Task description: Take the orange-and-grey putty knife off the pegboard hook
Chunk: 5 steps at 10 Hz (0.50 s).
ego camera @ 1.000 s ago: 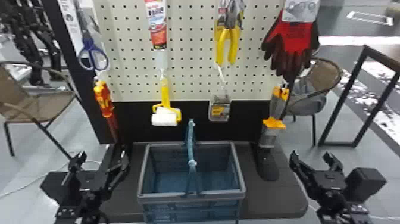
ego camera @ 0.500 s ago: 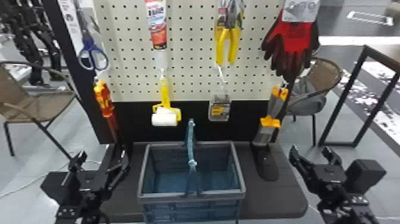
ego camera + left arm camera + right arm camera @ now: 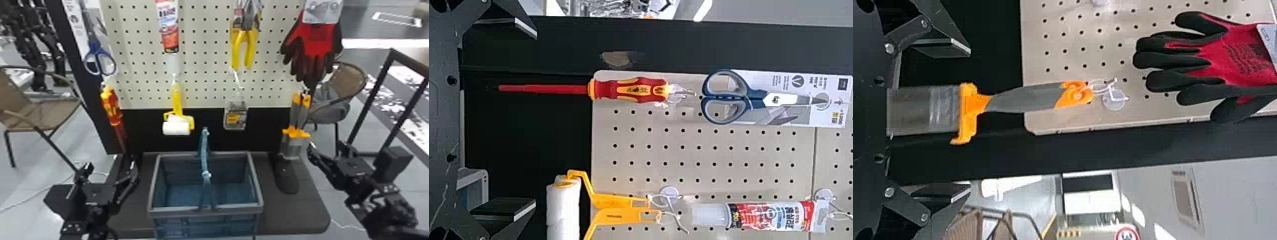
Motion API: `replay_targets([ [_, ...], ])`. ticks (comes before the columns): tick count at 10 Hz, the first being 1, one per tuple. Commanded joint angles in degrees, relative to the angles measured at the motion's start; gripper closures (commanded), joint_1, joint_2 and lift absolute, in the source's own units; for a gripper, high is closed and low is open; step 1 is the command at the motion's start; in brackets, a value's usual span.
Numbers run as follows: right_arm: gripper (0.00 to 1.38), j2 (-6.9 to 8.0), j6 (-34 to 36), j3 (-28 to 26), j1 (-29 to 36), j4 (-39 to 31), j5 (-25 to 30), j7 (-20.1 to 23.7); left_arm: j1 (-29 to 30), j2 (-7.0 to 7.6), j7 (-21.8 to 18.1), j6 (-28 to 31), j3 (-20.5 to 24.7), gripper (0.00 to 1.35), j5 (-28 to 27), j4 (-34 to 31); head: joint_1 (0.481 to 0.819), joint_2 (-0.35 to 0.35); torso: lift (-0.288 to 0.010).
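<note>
Orange-and-grey putty knife (image 3: 296, 131), handle up and blade down, at the lower right of the pegboard (image 3: 204, 73). Hangs from the hook (image 3: 1111, 91) by a loop at the handle's end, below the red-and-black gloves (image 3: 314, 41). Remains to be gripped, unhooked and drawn clear, with only the approach apparently well advanced; looks, by all signs, like a job at the stage of lining up. Calls next, in all likelihood, for a short move in toward the handle or guard, a firm pinch, then a lift to free the loop before any pull away from the board; risks a swing of the blade if nudged off-centre

At the ready near the blade, on its right in the head view: the right end effector (image 3: 970, 119), fingers spread wide. Holds nothing and appears to touch nothing; lines up, from the right wrist, with blade and guard across the gap between the fingers, though at a depth hard to judge

Waiting on the far side of the blue basket (image 3: 178, 210): the left end effector (image 3: 535, 119), below the red-and-yellow screwdriver (image 3: 111, 107), likewise spread wide and holding nothing
</note>
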Motion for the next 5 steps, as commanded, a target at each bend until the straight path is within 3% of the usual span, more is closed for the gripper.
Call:
replay_targets([
  [1,0.32,-1.1,1.48,-0.57,-2.2,0.94,-0.46,2.0,0.0,-0.18,0.0,-0.15,-0.07,0.12,0.2,0.0,0.549,0.0,-0.1],
  [3,0.32,-2.41,2.45,-0.57,-4.57,3.14,-0.9,5.17,0.0,-0.18,0.0,-0.15,-0.34,0.12,0.29,0.0,0.549,0.0,-0.1],
  [5,0.32,-4.0,3.68,-0.57,-8.09,7.36,-2.66,11.58,0.0,-0.27,0.0,0.12,-0.51,0.12,0.29,0.0,0.549,0.0,-0.1],
])
